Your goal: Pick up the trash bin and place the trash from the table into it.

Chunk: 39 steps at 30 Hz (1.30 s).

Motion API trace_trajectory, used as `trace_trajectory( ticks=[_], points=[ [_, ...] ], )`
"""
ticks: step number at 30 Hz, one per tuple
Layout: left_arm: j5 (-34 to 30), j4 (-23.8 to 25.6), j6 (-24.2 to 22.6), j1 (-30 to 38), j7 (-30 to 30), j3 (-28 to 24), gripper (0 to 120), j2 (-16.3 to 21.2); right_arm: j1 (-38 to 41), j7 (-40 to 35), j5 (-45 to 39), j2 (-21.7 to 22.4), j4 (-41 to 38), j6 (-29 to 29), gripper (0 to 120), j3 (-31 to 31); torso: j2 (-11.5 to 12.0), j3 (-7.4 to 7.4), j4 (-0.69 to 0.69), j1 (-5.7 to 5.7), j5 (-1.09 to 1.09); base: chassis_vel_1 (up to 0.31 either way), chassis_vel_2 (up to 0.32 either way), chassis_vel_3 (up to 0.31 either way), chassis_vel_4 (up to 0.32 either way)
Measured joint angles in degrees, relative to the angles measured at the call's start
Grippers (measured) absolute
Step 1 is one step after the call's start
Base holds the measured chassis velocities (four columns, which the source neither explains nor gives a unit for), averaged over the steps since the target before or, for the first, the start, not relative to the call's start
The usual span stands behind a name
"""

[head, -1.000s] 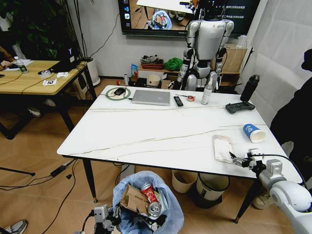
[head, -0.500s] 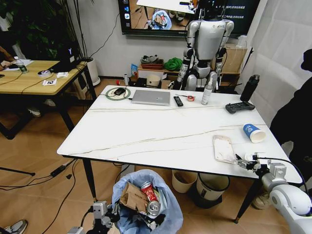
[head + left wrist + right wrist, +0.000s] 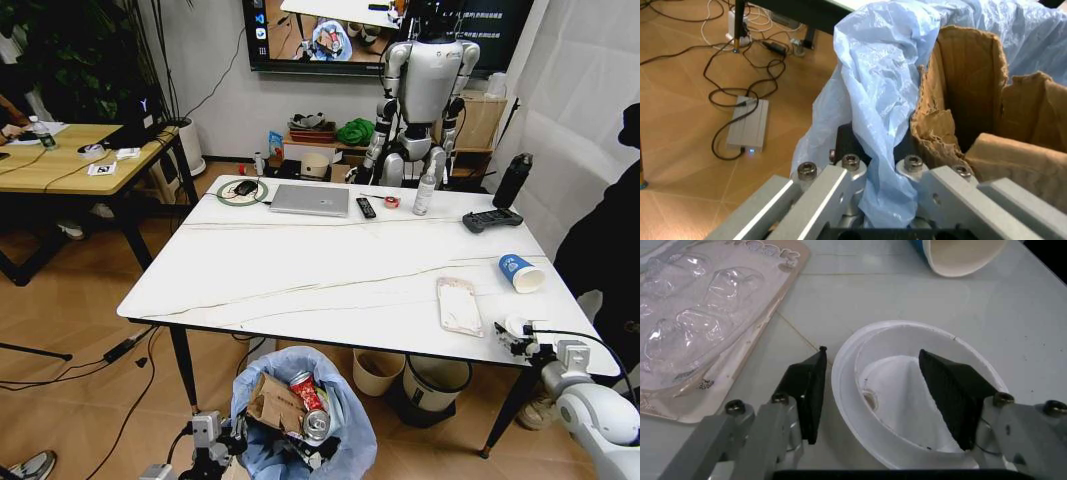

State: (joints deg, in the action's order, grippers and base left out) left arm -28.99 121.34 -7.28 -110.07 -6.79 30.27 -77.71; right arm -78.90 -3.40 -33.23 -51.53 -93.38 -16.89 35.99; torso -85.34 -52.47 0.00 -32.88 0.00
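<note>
Down below the table's near edge you have the bin (image 3: 303,415), its light-blue bag (image 3: 873,95) bunched up and pinched between the clenched fingers of your left gripper (image 3: 213,445) at the bin's near-left rim. Inside it sit torn brown cardboard (image 3: 973,100) and a crushed red can (image 3: 306,393) on top of other litter.

Up on the table (image 3: 300,270), three pieces of trash lie toward the right edge. Your right gripper (image 3: 881,390) is at the near right corner, fingers spread around a white disc (image 3: 907,395) — one black pad just outside its rim, the other pad over its inner part. You cannot tell from these views whether the pads press on it. Just beside the disc, farther in from the corner, lies a clear plastic package (image 3: 459,305), flat on the marble. Beyond that, along the right edge, a blue paper cup (image 3: 521,272) lies on its side with its mouth toward the corner.

At the far edge you can see a laptop (image 3: 310,199), a remote (image 3: 366,207), a game controller (image 3: 491,219) and a black bottle (image 3: 512,181).
</note>
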Motion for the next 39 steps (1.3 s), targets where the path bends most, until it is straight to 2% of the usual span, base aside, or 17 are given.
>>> trace_trajectory(
  ticks=[5,7,11,16,21,24,26,27,33,34,39],
  points=[
    [0.0,-0.1,0.0,0.1,0.0,0.1,0,0.1,0.0,0.0,0.1,0.2,0.0,0.0,29,-0.2,0.0,0.0,0.0,0.0,0.0,0.0,0.0,0.0,0.0],
    [0.0,-0.1,0.0,0.1,0.0,0.1,0,0.1,-0.1,0.0,0.2,0.2,0.0,-0.1,26,-0.3,0.0,0.0,0.0,0.0,-0.01,0.0,0.0,0.0,0.0],
    [-0.1,-0.2,0.0,0.1,0.0,0.1,0,0.3,-0.4,0.0,0.5,0.3,-0.5,-0.1,10,-0.3,0.0,0.0,0.0,0.0,-0.01,0.0,0.0,0.0,0.0],
    [-0.1,-0.3,-0.1,0.2,0.0,-0.2,0,0.6,-0.8,0.3,0.5,0.1,-1.2,0.0,0,-0.1,0.0,0.0,-0.01,0.0,0.02,0.0,0.0,0.0,0.0],
    [-0.1,-0.6,-0.1,0.4,0.0,-0.3,0,1.1,-1.1,3.2,0.5,-0.4,-2.1,4.1,0,-0.1,0.0,0.0,-0.01,0.0,0.03,0.0,0.0,0.0,0.0],
    [-0.4,-0.6,0.0,0.6,0.1,-0.3,0,1.4,-1.2,7.4,-0.1,-0.9,-3.9,8.5,0,0.5,0.0,0.0,0.0,0.0,0.0,0.0,0.0,0.0,0.0],
    [-0.6,-0.7,0.0,0.7,0.1,-0.3,0,1.6,-2.2,13.2,-1.5,-1.1,-6.9,13.2,0,1.3,0.0,0.0,0.0,0.0,0.0,0.0,0.0,0.0,0.0],
    [-0.6,-0.7,0.0,0.7,0.1,-0.3,0,1.6,-2.2,13.2,-1.5,-1.1,-6.9,13.2,0,1.3,0.0,0.0,0.0,0.0,0.0,0.0,0.0,0.0,0.0],
    [-1.0,-0.5,-0.1,0.4,0.1,-0.7,0,2.9,-7.5,29.0,-6.2,-0.8,-18.6,23.8,0,0.1,0.0,0.0,-0.01,0.0,-0.02,0.0,0.0,0.0,0.0],
    [-1.0,-0.5,-0.1,0.4,0.1,-0.7,0,2.9,-7.5,29.0,-6.2,-0.8,-18.6,23.8,0,0.1,0.0,0.0,-0.01,0.0,-0.02,0.0,0.0,0.0,0.0],
    [-2.6,0.5,-1.1,-0.3,0.7,0.1,0,4.1,-9.5,41.8,-7.3,0.2,-23.9,26.9,0,-5.5,0.0,0.0,-0.01,0.0,-0.02,0.0,0.0,0.0,0.0]
  ],
)
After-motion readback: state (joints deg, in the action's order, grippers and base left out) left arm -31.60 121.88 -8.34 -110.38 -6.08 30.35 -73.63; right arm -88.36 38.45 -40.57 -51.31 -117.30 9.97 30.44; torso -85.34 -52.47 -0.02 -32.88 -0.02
